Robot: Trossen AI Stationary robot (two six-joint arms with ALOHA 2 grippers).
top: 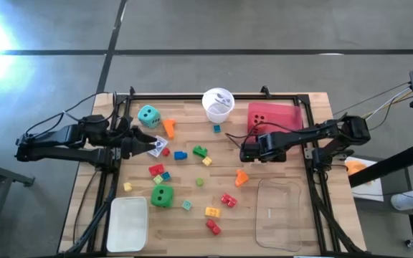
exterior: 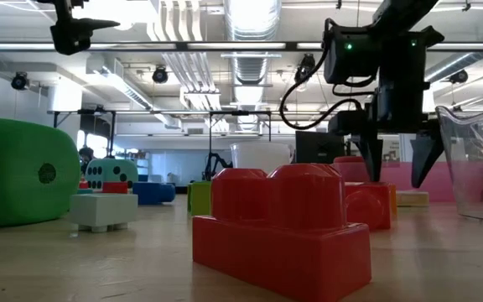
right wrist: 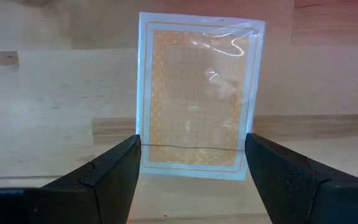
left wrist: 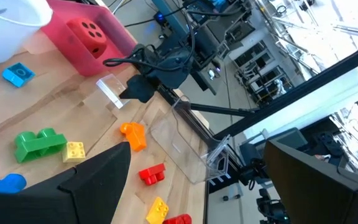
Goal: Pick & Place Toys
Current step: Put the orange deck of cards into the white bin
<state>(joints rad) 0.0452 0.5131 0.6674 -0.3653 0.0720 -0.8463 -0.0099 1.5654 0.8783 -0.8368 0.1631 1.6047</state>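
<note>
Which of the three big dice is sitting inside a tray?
The red die: it sits in the pink tray at the table's far side. The teal die and green die rest on the bare table.

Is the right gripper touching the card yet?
Cannot tell. In the right wrist view the open right gripper frames the card lying flat on the table, its fingers overlapping the card's edges, but no view shows their height above it.

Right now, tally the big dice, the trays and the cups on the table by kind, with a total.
Dice: 3 (teal die, green die, red die)
Trays: 3 (pink tray, white tray, clear tray)
Cups: 1 (white cup)
Total: 7
</note>
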